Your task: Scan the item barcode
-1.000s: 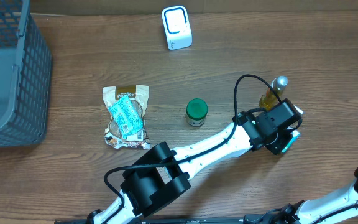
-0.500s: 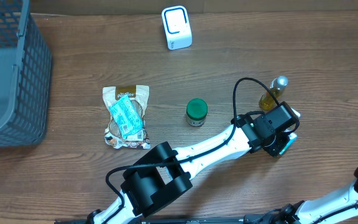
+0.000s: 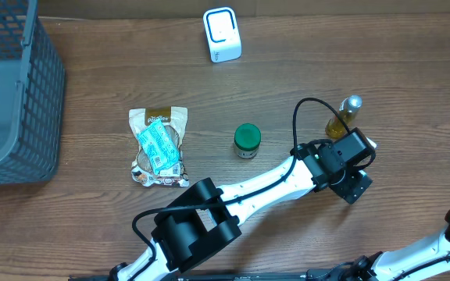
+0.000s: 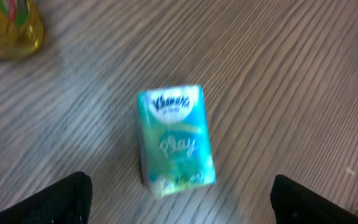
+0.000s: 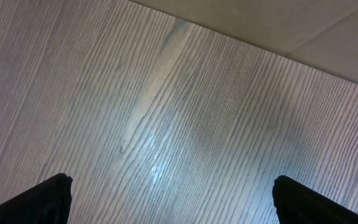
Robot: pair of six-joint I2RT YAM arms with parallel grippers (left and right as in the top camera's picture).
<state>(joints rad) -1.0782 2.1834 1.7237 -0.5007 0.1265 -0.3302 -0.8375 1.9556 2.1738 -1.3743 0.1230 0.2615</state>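
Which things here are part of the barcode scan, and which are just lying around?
In the job: white scanner; tissue pack; left tool, open over the pack.

Probably lying about for now: snack bag; green-lidded jar; yellow bottle; grey basket.

The left gripper (image 4: 180, 198) is spreading its fingers (image 4: 61, 196), leaving the tissue packet (image 4: 176, 140) (teal, Kleenex-branded) lying free on the desk (image 4: 291, 74).
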